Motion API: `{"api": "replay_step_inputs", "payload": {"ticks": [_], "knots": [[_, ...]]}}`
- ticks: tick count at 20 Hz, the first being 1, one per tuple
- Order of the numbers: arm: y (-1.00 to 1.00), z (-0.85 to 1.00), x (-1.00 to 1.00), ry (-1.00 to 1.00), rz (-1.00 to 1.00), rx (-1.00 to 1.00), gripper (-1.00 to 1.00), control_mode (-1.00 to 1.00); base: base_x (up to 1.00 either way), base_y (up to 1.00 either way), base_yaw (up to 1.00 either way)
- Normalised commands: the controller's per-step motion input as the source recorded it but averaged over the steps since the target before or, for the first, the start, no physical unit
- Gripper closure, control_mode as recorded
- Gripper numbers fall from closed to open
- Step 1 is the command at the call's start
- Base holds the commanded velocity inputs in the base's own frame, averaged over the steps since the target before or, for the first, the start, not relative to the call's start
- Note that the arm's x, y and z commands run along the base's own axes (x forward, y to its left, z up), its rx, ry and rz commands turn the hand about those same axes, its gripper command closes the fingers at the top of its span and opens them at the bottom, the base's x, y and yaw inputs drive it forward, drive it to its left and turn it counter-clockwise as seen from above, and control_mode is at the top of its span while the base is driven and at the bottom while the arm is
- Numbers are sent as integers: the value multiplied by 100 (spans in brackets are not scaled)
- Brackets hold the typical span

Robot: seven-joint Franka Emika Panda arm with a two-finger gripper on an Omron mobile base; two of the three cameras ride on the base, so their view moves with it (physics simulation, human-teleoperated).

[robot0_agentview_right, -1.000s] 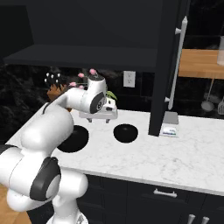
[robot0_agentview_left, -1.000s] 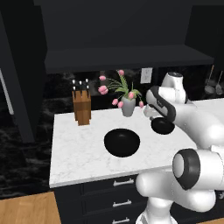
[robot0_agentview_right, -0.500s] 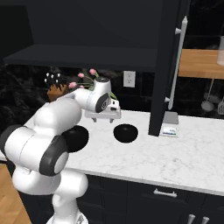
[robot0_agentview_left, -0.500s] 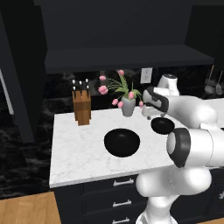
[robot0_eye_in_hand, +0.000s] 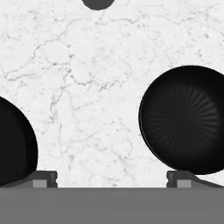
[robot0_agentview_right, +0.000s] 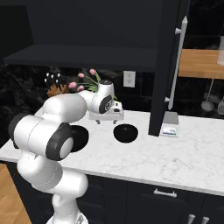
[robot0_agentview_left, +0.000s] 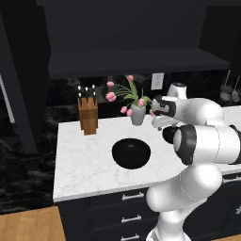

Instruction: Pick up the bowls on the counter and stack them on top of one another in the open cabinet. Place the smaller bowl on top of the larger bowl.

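Two glossy black bowls sit on the marble counter. The larger bowl lies near the middle of the slab. The smaller bowl rests to its right. My gripper hangs open above the bare marble between them and holds nothing. In the hand view the smaller bowl is at the right, just beyond one fingertip. The larger bowl is cut off at the left edge. The open cabinet spans the wall above, and its shelf recess is dark.
A grey vase of pink flowers stands just behind the gripper. A wooden knife block is at the back left. A tall dark panel with a bar handle rises right of the smaller bowl, with a small pale item at its foot.
The hand has come down a little toward the counter and the elbow has swung forward. The jaws stayed open and both bowls stayed put.
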Motion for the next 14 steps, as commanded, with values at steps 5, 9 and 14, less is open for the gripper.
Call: {"api": "replay_step_inputs", "payload": {"ticks": [5, 9, 14], "knots": [[-16, -88, 22, 0, 3, -19, -100, -100, 0, 0, 0], [-17, -64, 10, -1, 0, -14, -100, -100, 0, 0, 0], [-11, -31, 18, -4, 0, -4, -100, -100, 0, 0, 0]]}}
